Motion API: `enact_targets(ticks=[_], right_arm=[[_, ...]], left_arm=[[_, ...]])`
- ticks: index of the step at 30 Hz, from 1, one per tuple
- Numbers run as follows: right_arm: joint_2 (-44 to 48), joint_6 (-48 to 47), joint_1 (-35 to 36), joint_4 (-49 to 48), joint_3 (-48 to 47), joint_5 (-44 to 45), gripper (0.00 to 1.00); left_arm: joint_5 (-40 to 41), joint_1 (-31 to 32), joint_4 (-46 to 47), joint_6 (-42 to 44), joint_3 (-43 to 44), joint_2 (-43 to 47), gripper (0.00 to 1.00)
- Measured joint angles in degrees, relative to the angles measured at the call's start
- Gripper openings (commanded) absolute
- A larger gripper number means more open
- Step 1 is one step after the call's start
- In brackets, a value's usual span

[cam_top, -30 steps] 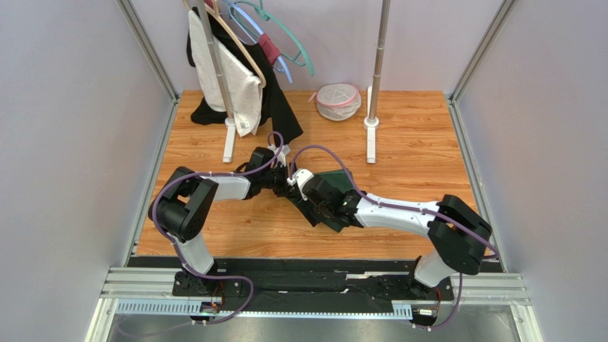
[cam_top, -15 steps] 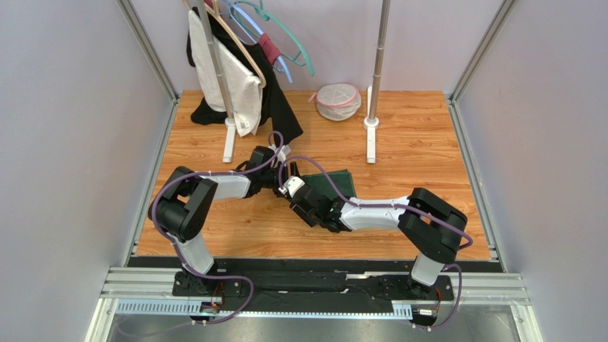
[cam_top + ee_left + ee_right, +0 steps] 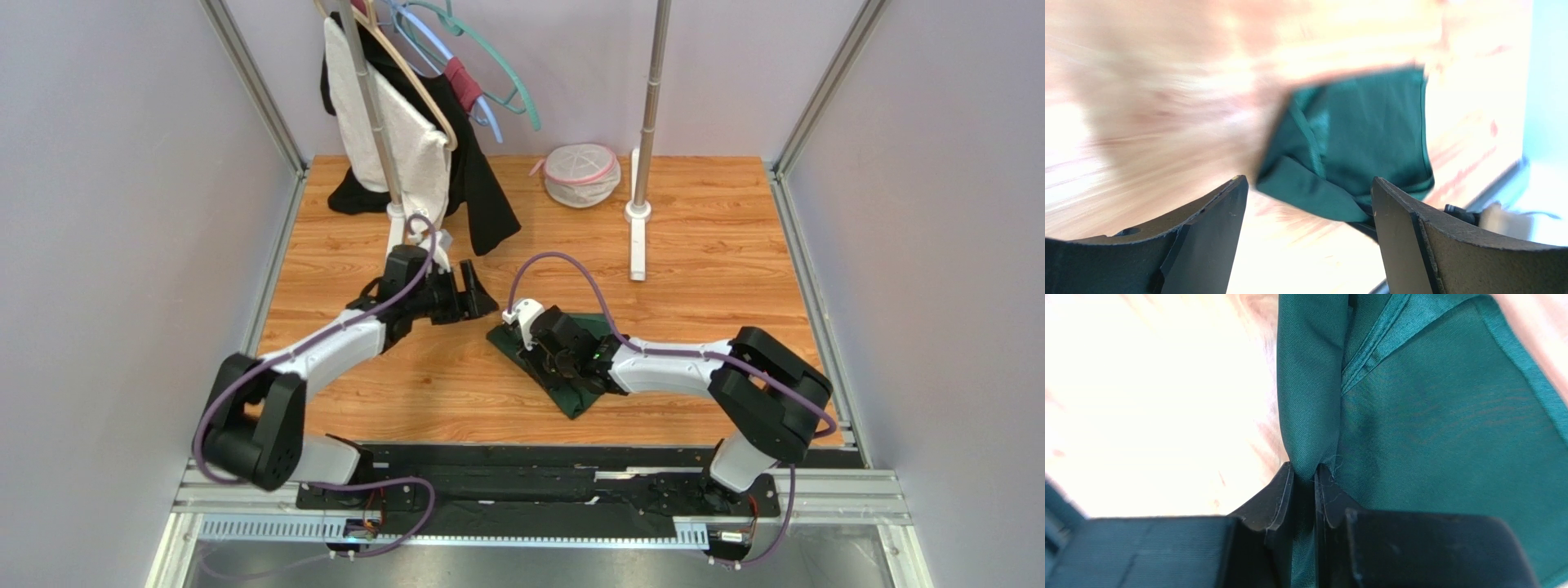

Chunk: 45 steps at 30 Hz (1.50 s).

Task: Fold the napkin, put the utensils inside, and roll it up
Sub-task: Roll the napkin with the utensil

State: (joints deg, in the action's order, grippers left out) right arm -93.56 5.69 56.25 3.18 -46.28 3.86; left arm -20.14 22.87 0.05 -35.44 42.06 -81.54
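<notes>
We record napkin (image 3: 577, 395) on table (image 3: 736, 270), mid-width, nearer near edge than far. Right gripper (image 3: 1303, 474): fingers pinching gathered fold of napkin. Left gripper (image 3: 1308, 184): fingers spread wide, holding nothing, apart from napkin on its right.

Napkin (image 3: 1444, 435) was dark green woven cloth: fine weave, faint sheen, stitched hem. Table (image 3: 711, 245) showed orange wood grain, smooth, glaring pale in wrist views. Left gripper (image 3: 1308, 184) and right gripper (image 3: 1315, 474) looked matt black plastic, faintly grainy. Rack pole (image 3: 649, 98) looked dull metal. Towel (image 3: 411, 147) was white nubbly cloth.
</notes>
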Motion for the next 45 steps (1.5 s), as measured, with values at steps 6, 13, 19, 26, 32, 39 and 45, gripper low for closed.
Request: enact_targets(ticks=[6,13,19,26,32,39,45], right_arm=[[2.0,2.7,-4.6,-4.1,3.7,-11.2,0.02],[1.9,7.4,-12.2,-10.3,7.7,-25.8,0.02],[-1.1,11.5,-17.8,-14.6,8.9,-36.9,0.0],[-3.9,15.6,-21.2,-17.7,9.3,-43.4,0.0],[-5.4,17.3,-22.8,-19.3,9.6,-46.4,0.0],[-6.3,17.7,-23.3,-19.7,9.4,-47.7,0.0],[-7.0,17.8,-23.5,-19.0,8.5,-48.5,0.0]], left_arm=[[2.8,-2.8,0.8,2.5,-5.8,10.7,0.79],[-0.8,-2.8,6.5,3.0,-14.5,9.9,0.77],[-4.2,-2.7,14.2,1.2,-15.7,5.1,0.77],[-7.8,-2.6,23.8,-2.5,-15.6,-3.6,0.75],[-9.8,-0.7,30.4,-5.8,-13.4,-10.5,0.7],[-11.0,1.0,35.1,-8.3,-10.8,-15.7,0.55],[-11.3,2.3,36.7,-9.6,-9.2,-19.6,0.26]])
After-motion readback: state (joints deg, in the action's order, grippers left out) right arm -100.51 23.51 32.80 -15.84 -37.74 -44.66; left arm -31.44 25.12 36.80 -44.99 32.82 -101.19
